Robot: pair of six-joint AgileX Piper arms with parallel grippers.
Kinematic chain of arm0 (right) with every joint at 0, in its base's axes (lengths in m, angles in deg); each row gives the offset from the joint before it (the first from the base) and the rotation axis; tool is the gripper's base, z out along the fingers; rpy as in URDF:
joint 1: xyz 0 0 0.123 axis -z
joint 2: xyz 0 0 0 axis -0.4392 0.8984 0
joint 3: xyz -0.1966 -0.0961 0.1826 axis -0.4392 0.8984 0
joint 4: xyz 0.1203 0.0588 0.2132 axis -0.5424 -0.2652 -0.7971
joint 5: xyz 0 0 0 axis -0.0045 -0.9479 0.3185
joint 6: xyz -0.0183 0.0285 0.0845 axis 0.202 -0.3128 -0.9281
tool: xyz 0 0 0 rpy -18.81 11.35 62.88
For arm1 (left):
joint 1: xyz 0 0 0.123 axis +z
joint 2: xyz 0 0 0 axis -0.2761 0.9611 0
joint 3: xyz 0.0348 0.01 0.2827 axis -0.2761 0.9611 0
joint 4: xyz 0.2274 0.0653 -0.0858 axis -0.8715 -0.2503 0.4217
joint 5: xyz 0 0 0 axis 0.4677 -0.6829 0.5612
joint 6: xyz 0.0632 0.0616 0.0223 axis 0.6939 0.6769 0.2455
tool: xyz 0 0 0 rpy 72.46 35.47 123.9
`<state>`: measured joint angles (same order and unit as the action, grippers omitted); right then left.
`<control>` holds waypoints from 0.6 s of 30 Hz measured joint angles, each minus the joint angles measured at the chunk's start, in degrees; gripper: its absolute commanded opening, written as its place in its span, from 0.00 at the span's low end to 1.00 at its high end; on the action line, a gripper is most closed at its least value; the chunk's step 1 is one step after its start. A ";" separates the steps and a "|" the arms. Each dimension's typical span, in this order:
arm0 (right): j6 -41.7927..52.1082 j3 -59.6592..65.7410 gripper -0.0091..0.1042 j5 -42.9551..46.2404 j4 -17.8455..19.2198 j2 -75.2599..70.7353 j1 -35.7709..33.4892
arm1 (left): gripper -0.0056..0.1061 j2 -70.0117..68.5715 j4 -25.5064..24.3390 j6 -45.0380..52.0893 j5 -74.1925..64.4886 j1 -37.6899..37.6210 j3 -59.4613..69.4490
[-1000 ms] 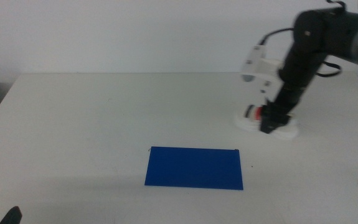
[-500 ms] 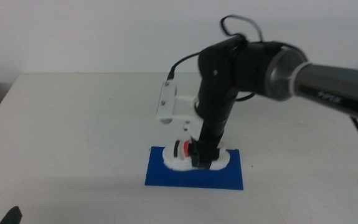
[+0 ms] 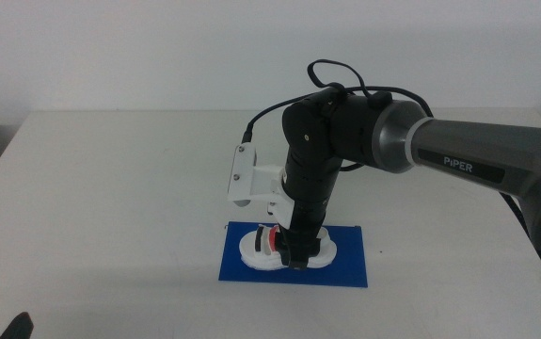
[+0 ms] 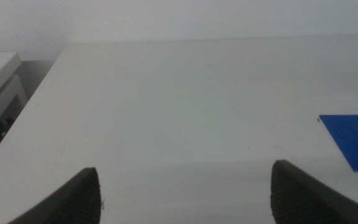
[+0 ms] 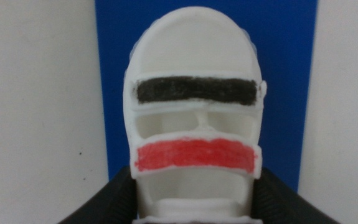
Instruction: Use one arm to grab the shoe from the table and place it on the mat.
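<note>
Blue mat (image 3: 345, 268) is the landmark for everything that counts: the white shoe (image 3: 279, 250) sits over the mat's middle-left part, well inside its edges, with its sole at or just above the blue surface; whether it is fully resting there I cannot tell. By my judgement this is the placing step, almost complete, since the shoe is already above its goal and only the release is left. The right gripper (image 3: 296, 252) is pinching the shoe, its two dark jaws pressed against the sides near the heel end. In the right wrist view the shoe (image 5: 194, 118) fills the picture with the mat (image 5: 113, 81) showing as blue on both sides of it; a black strap and a red strap are plain, and the dark jaws hug the shoe's flanks. The arm (image 3: 331, 141) reaches in from the right, its long grey link marked PIPER lying nearly level, then bends sharply at the elbow so that the forearm points almost straight down onto the mat, a white block beside the wrist and a black cable looping above. The next move likely calls for spreading the jaws gently and lifting straight up, so the shoe does not drag off the mat. The left gripper (image 4: 185, 205) waits far from the mat over bare table (image 4: 185, 106), its jaws spread wide with nothing between them.
</note>
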<state>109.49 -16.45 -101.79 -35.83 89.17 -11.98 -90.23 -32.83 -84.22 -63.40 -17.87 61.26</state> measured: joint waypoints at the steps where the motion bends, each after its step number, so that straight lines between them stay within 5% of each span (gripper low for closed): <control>1: 0.00 0.00 0.18 0.12 0.00 0.00 0.00 | 0.89 0.00 0.00 0.00 0.00 0.00 0.00; 3: 0.00 0.00 0.26 0.48 0.00 0.00 0.00 | 0.89 0.00 0.00 0.00 0.00 0.00 0.00; 4: 0.00 0.00 0.56 0.52 0.00 0.00 0.00 | 0.89 0.00 0.00 0.00 0.00 0.00 0.00; 8: 0.00 0.00 0.75 0.57 0.00 0.00 0.00 | 0.89 0.00 0.00 0.00 0.00 0.00 0.00; 12: -0.91 0.00 0.84 0.63 0.00 -0.30 0.00 | 0.89 0.00 0.00 0.00 0.00 0.00 0.00; 18: -7.98 7.72 0.83 4.78 -0.83 -11.12 2.95 | 0.89 0.00 0.00 0.00 0.00 0.00 0.00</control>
<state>101.51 -8.73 -97.01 -36.67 78.05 -9.02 -90.23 -32.83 -84.22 -63.40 -17.87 61.26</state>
